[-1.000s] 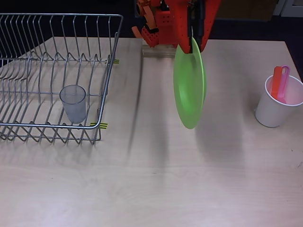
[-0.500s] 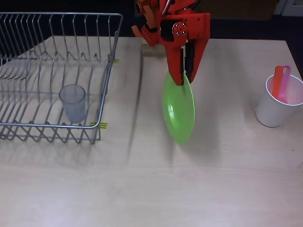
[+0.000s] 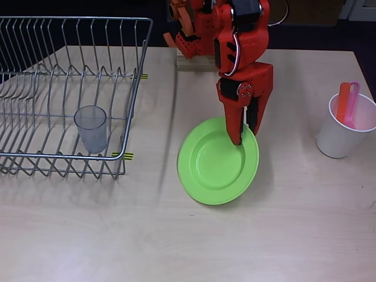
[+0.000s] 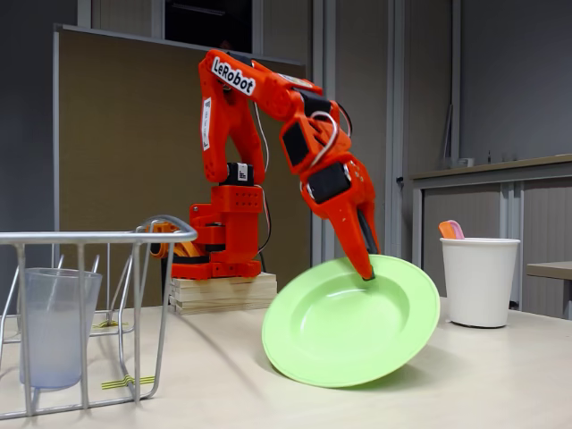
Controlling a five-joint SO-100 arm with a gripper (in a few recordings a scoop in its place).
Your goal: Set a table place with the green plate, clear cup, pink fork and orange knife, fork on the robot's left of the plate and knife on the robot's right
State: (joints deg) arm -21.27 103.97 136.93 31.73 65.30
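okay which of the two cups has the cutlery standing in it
The white paper cup at the right in the overhead view: the orange knife and pink fork stand in it. The clear cup sits in the rack.

overhead view: looks straight down on the table (image 3: 176, 235), arm base at the top edge | fixed view: low, near tabletop height, close in, facing the arm (image 4: 268, 134) from the front | shared: wire rack (image 3: 64, 88), green plate (image 3: 214, 167), white cup (image 3: 341, 135), arm
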